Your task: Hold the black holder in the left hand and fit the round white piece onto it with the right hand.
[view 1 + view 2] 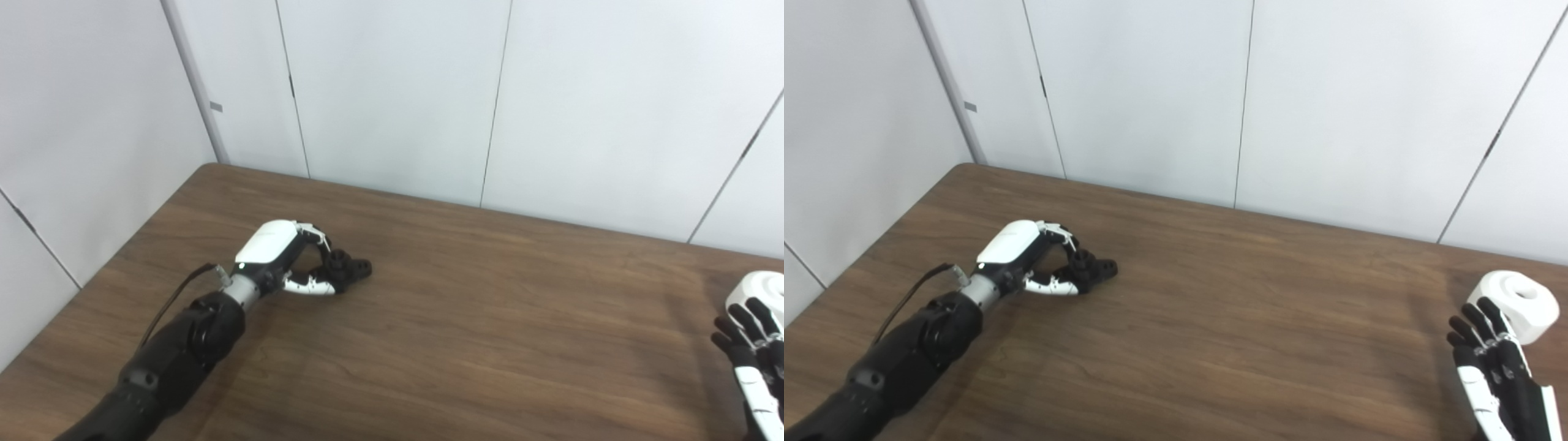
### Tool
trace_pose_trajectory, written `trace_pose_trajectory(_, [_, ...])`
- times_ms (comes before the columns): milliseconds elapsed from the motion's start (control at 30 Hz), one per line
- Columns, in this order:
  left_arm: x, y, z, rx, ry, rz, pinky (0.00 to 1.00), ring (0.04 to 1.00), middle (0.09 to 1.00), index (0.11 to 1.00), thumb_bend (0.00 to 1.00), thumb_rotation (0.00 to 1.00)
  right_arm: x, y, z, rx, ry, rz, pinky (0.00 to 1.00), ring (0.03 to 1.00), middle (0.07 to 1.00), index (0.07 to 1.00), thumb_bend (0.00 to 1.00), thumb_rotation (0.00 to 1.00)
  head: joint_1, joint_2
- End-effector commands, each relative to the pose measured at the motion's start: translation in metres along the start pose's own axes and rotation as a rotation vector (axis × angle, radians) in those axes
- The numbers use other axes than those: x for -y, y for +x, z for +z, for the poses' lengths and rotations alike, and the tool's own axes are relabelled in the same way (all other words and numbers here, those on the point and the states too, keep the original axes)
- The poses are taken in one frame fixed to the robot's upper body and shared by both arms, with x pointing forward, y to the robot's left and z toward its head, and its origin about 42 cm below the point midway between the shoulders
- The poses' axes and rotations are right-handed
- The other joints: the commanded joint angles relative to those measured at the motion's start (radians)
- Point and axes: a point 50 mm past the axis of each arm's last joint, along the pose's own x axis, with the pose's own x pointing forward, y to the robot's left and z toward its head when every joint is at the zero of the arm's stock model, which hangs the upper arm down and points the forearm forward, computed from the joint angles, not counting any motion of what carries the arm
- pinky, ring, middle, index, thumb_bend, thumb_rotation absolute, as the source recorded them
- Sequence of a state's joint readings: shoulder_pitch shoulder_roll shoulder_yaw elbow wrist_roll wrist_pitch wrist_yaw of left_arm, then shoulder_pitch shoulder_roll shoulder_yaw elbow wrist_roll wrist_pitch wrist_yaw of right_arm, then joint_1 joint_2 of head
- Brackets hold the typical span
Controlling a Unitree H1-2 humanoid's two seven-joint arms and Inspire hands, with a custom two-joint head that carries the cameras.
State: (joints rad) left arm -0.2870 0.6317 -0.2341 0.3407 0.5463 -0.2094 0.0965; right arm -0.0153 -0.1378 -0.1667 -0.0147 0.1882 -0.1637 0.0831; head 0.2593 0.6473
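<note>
The black holder (349,270) lies on the brown table (465,306) at mid-left, and my left hand (288,257) has its fingers and thumb curled around the holder's near end. The round white piece (1516,304), a short cylinder with a hollow centre, rests at the table's right edge. My right hand (1488,361) stands just in front of it with fingers straight and spread, fingertips near the piece's lower left side, holding nothing. In the left eye view the white piece (762,289) is cut off by the frame edge.
White wall panels (392,92) run close behind the table's far edge and along its left side. A thin cable (177,294) loops beside my left wrist. Bare wood lies between the two hands.
</note>
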Motion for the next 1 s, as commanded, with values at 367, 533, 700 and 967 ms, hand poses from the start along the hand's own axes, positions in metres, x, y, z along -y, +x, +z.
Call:
trace_pose_trajectory(367, [0.029,-0.014,0.059,0.205,-0.010,-0.119,0.89,0.838,0.706,0.484,0.52,0.05,-0.005,0.001,0.017,0.084,0.019,0.006,0.83,0.855,0.886,0.886,0.53,0.57,-0.067,0.025])
trace_pose_trajectory(533, [0.038,-0.015,0.077,0.254,-0.036,-0.141,0.89,0.843,0.704,0.484,0.52,0.05,-0.009,0.002,0.027,0.087,0.025,-0.012,0.80,0.845,0.876,0.878,0.57,0.57,-0.087,0.030])
trace_pose_trajectory(700, [0.049,-0.016,0.094,0.308,-0.062,-0.158,0.88,0.842,0.698,0.483,0.52,0.05,-0.009,0.000,0.030,0.091,0.011,-0.026,0.82,0.848,0.877,0.880,0.58,0.58,-0.121,0.035])
trace_pose_trajectory(967, [0.063,-0.021,0.120,0.396,-0.104,-0.200,0.89,0.835,0.693,0.483,0.52,0.05,-0.012,-0.004,0.049,0.131,-0.004,-0.022,0.82,0.833,0.864,0.869,0.57,0.59,-0.190,0.042])
